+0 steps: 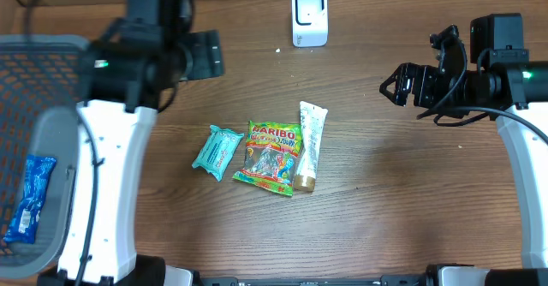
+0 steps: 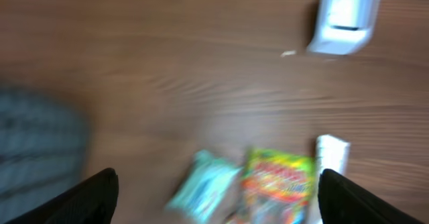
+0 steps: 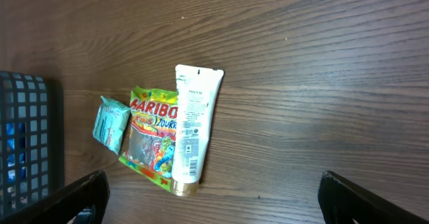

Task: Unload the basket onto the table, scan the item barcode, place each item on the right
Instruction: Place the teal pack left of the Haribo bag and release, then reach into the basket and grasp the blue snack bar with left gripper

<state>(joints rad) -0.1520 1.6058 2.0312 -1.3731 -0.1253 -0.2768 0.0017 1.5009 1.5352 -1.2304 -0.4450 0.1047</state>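
Candy bag (image 1: 272, 156), packet (image 1: 216, 151) and tube (image 1: 310, 142) lie apparently touching, on the robot's side of the scanner (image 1: 309, 16); left gripper (image 1: 205, 55) and right gripper (image 1: 399, 86) gape empty. Such crowding risks a pinch dragging neighbours along.

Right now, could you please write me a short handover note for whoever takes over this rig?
Left gripper: open, empty, above the table beside the basket.
Right gripper: open, empty, off to the right.
Teal packet, Haribo bag and Pantene tube lie side by side mid-table; scanner stands beyond them.
Done: one blue packet lies in the basket.
Left: those three, none picked up yet.
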